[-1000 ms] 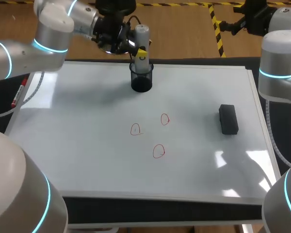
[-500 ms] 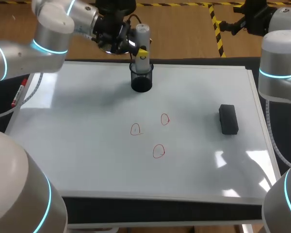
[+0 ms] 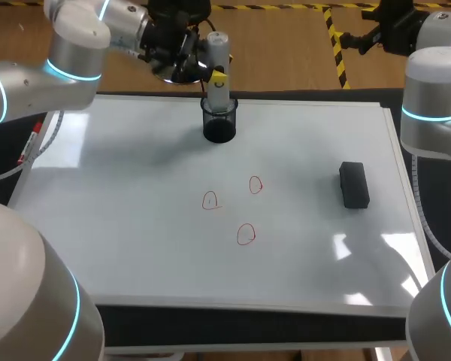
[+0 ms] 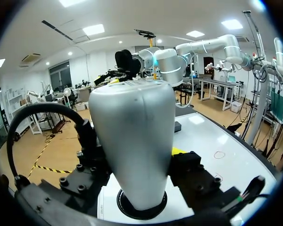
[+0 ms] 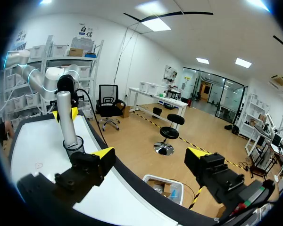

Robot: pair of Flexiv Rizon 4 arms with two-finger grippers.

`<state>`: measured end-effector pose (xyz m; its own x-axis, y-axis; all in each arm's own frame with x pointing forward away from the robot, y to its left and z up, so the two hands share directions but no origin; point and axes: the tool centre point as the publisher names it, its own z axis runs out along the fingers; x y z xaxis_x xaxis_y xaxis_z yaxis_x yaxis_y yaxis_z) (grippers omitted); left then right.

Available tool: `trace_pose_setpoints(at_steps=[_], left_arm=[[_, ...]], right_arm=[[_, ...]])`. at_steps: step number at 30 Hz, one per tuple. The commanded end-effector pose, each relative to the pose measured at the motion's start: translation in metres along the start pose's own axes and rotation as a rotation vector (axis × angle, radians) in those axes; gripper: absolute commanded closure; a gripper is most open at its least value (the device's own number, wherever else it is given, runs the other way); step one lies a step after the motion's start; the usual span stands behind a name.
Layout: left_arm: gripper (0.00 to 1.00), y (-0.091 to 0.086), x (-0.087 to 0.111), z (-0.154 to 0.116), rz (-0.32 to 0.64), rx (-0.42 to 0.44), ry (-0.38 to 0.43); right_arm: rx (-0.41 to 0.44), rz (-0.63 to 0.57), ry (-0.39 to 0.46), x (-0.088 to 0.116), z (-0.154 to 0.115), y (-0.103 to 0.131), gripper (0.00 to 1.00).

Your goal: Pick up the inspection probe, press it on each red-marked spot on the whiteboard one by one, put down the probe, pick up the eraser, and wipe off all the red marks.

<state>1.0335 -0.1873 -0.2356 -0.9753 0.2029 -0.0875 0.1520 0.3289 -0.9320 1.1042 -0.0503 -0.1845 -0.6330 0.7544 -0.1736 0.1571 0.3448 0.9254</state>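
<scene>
The silver inspection probe (image 3: pixel 216 54) stands upright with its lower end in the black cup (image 3: pixel 219 125) at the whiteboard's far edge. My left gripper (image 3: pixel 218 77) is shut on the probe's shaft; in the left wrist view the probe (image 4: pixel 132 136) fills the space between the fingers above the cup's rim (image 4: pixel 141 213). Three red circles (image 3: pixel 210 201) (image 3: pixel 255 184) (image 3: pixel 246 235) are drawn mid-board. The black eraser (image 3: pixel 354 184) lies at the right. My right gripper (image 5: pixel 151 160) is open and holds nothing, high beyond the board's far right corner.
The whiteboard (image 3: pixel 120 226) covers most of the table. A red marker (image 3: pixel 28 147) lies on the dark strip beside its left edge. My left arm spans the far left corner.
My left gripper and the probe have risen slightly and shifted a little left over the cup. The right arm has not moved.
</scene>
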Motion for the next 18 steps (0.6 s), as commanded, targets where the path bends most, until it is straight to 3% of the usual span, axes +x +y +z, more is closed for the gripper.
trace_pose_setpoints(at_steps=[1,18], left_arm=[[1.0,-0.008,0.003,-0.002,0.004,-0.006,0.001],[1.0,-0.044,0.014,-0.016,0.027,-0.016,-0.006]], right_arm=[[0.0,0.0,0.0,0.0,0.0,0.0,0.0],[0.0,0.0,0.0,0.0,0.0,0.0,0.0]])
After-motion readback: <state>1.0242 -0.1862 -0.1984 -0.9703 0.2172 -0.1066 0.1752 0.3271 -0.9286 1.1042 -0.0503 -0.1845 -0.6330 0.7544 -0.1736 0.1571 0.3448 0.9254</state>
